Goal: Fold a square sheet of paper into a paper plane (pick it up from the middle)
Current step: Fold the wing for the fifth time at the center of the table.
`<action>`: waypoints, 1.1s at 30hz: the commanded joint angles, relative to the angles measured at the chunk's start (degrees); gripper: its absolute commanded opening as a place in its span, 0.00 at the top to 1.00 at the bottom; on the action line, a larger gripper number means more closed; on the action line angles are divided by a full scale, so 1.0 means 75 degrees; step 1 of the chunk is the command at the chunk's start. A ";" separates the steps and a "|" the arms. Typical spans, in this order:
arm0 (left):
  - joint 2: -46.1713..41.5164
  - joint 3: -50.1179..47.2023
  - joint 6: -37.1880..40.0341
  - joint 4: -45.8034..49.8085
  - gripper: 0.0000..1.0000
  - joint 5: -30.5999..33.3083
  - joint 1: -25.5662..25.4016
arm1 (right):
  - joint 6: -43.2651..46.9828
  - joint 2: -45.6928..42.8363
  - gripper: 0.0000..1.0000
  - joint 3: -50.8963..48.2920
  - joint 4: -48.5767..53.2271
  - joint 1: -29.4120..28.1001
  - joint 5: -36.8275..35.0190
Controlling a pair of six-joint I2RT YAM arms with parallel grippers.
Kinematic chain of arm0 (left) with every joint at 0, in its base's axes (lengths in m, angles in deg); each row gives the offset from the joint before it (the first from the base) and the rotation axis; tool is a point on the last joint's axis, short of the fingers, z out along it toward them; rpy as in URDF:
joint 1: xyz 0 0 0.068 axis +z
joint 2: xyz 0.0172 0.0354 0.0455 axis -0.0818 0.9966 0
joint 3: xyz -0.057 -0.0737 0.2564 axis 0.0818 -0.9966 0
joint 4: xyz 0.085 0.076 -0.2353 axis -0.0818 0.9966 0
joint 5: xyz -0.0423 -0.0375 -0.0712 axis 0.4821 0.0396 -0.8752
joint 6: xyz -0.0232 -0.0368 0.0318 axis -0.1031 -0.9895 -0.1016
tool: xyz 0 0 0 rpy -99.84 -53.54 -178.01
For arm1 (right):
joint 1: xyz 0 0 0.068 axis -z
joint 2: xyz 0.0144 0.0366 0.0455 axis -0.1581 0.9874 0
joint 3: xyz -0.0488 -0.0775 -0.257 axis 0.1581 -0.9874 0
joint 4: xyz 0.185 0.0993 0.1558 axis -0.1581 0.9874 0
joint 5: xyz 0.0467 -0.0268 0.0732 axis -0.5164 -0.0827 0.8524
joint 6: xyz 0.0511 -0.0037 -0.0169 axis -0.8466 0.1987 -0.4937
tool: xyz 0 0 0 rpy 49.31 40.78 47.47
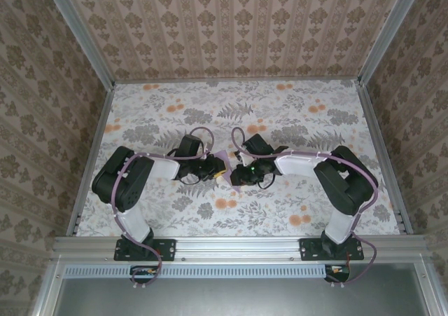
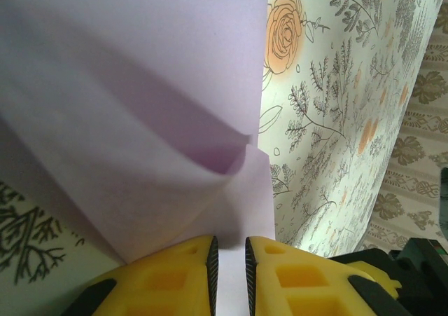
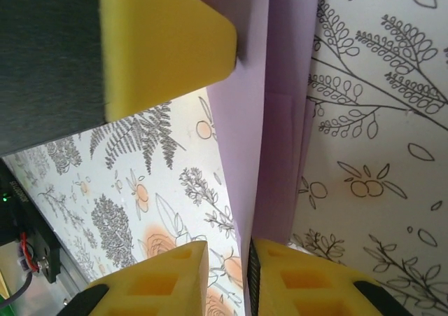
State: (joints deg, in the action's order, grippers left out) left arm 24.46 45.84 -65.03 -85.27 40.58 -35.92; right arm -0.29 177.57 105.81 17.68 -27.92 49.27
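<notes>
Left arm [image 1: 122, 183] and right arm [image 1: 343, 179] bent inward from the near edge, left end effector [image 2: 231, 249] slightly open over the folded square sheet of paper [image 2: 140, 120] mid-surface, right end effector [image 3: 227, 260] nearly closed around the same sheet, grip uncertain, floral surface [image 1: 175, 113] beyond, patterned walls [image 1: 231, 29] behind

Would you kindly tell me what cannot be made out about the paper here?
Top external view: the paper is tiny, largely covered by the left arm and right arm; fold stage unclear.
Left wrist view: its outline runs off the top and left edges.
Right wrist view: a yellow finger covers part of its upper left.
</notes>
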 commanded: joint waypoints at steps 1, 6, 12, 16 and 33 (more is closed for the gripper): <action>0.0029 -0.0064 0.0113 0.0135 0.79 0.0233 -0.0043 | 0.0050 -0.0232 0.77 -0.0181 0.0344 -0.0022 -0.0085; 0.0029 -0.0088 0.0113 0.0116 0.79 0.0239 -0.0044 | 0.0019 -0.0100 0.85 -0.0280 0.0303 -0.0024 -0.0056; 0.0029 -0.0122 0.0096 0.0089 0.79 0.0251 -0.0035 | 0.0012 0.0178 0.90 -0.0311 0.0112 -0.0033 -0.0034; 0.0040 -0.0120 0.0092 0.0090 0.79 0.0262 -0.0044 | 0.0003 0.0396 0.90 -0.0283 -0.0003 -0.0034 0.0014; 0.0020 -0.0182 0.0096 0.0105 0.79 0.0297 -0.0041 | 0.0123 -0.0326 0.81 -0.0480 0.0336 -0.0033 0.0090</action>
State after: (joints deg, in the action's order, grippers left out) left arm 24.46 45.60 -65.03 -85.64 40.78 -35.92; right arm -0.26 176.91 103.36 17.73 -27.92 49.76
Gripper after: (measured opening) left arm 0.209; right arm 0.187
